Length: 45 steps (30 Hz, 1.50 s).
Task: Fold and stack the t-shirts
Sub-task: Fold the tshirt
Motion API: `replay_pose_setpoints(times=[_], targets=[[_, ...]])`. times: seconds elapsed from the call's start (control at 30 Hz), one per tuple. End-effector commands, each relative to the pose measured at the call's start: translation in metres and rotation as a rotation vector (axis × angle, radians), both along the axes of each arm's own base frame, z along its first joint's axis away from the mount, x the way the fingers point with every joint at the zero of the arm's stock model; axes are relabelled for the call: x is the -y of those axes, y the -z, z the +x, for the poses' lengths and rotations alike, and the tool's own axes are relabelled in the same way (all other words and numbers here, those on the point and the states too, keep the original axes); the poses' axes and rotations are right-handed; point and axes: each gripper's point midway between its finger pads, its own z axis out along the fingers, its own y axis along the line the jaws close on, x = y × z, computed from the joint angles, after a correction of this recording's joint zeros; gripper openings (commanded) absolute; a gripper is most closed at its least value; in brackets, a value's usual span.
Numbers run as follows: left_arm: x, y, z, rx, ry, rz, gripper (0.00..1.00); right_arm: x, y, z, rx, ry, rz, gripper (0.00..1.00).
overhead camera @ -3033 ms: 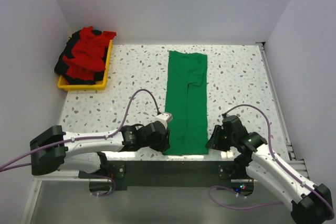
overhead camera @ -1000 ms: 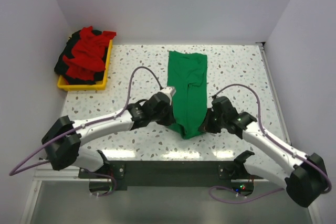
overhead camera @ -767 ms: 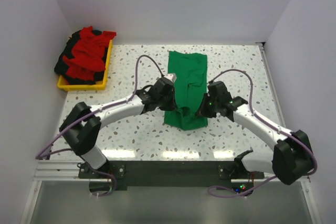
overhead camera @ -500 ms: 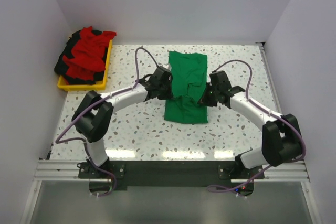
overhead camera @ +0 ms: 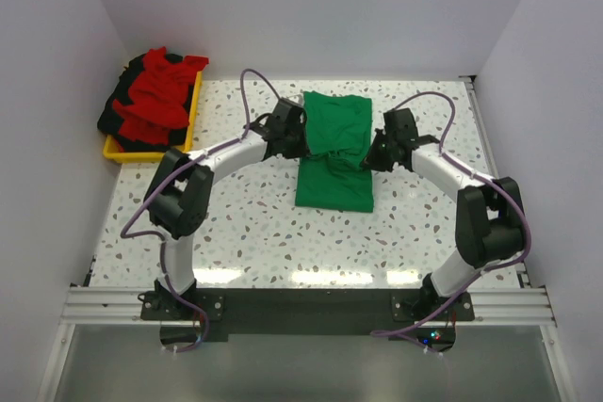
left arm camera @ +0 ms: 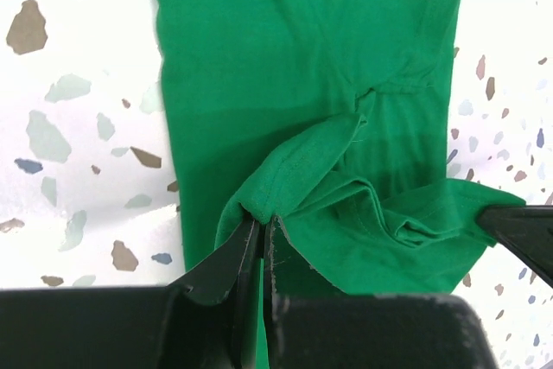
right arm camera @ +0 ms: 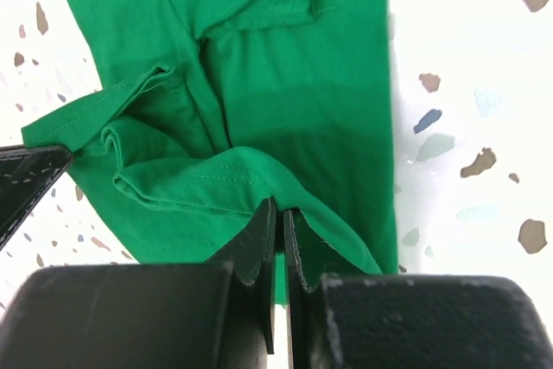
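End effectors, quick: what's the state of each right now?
left end effector: closed, pinching a folded edge of the green t-shirt.
right end effector: closed, pinching the same shirt's opposite edge.

Tabletop (overhead camera: 245, 223): white terrazzo w/ grey & brown flecks, bright glare strips along near edge. Plain pale-lavender walls on 3 sides: back wall (overhead camera: 311, 7), left wall (overhead camera: 47, 91), right wall (overhead camera: 556, 91). Aluminium frame (overhead camera: 301, 300) at near edge; metal rail (overhead camera: 492, 167) along right side.
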Motion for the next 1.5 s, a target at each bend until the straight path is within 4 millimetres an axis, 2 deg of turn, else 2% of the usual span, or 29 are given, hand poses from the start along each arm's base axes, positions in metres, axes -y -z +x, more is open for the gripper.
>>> replay_pose_setpoints(times=[0.0,0.33,0.63,0.83,0.93,0.97,1.03,1.1,1.13,1.17,1.27,1.37,1.4,1.43,1.47], targets=[[0.006,-0.018,0.015,0.052,0.04,-0.019,0.0,0.001,-0.019,0.02,0.073,-0.005,0.022,0.0],[0.003,-0.002,0.027,0.042,0.043,0.016,0.0,0.017,-0.005,0.032,0.05,0.007,0.035,0.0],[0.0,0.005,0.034,0.043,0.04,0.029,0.0,0.02,-0.001,0.046,0.051,-0.012,0.043,0.0],[-0.002,0.002,0.039,0.056,0.036,0.031,0.01,0.021,0.003,0.052,0.044,-0.018,0.045,0.02],[-0.003,0.0,0.042,0.066,0.042,0.033,0.09,0.021,0.005,0.053,0.043,-0.016,0.049,0.08],[-0.004,-0.001,0.044,0.07,0.042,0.031,0.17,0.022,0.006,0.053,0.043,-0.015,0.05,0.13],[-0.006,-0.007,0.047,0.084,0.046,0.03,0.25,0.023,0.005,0.055,0.05,-0.012,0.05,0.19],[-0.01,-0.012,0.05,0.098,0.051,0.028,0.37,0.024,0.003,0.056,0.051,-0.011,0.051,0.33],[-0.011,-0.02,0.052,0.115,0.056,0.019,0.41,0.025,-0.005,0.058,0.071,-0.017,0.048,0.38],[-0.012,-0.026,0.052,0.122,0.065,0.011,0.49,0.026,-0.009,0.057,0.077,-0.023,0.042,0.48],[-0.018,-0.052,0.049,0.163,0.094,0.014,0.56,0.028,-0.033,0.054,0.134,-0.044,0.021,0.61],[-0.012,-0.066,0.029,0.175,0.135,-0.043,0.54,0.02,-0.045,0.041,0.171,-0.066,0.015,0.62],[-0.008,-0.065,0.021,0.164,0.136,-0.057,0.51,0.019,-0.045,0.04,0.175,-0.065,-0.005,0.61],[-0.007,-0.059,0.015,0.154,0.14,-0.06,0.48,0.01,-0.043,0.034,0.171,-0.09,-0.015,0.61],[-0.002,-0.056,0.01,0.147,0.154,-0.068,0.41,0.006,-0.041,0.032,0.168,-0.101,-0.025,0.59]])
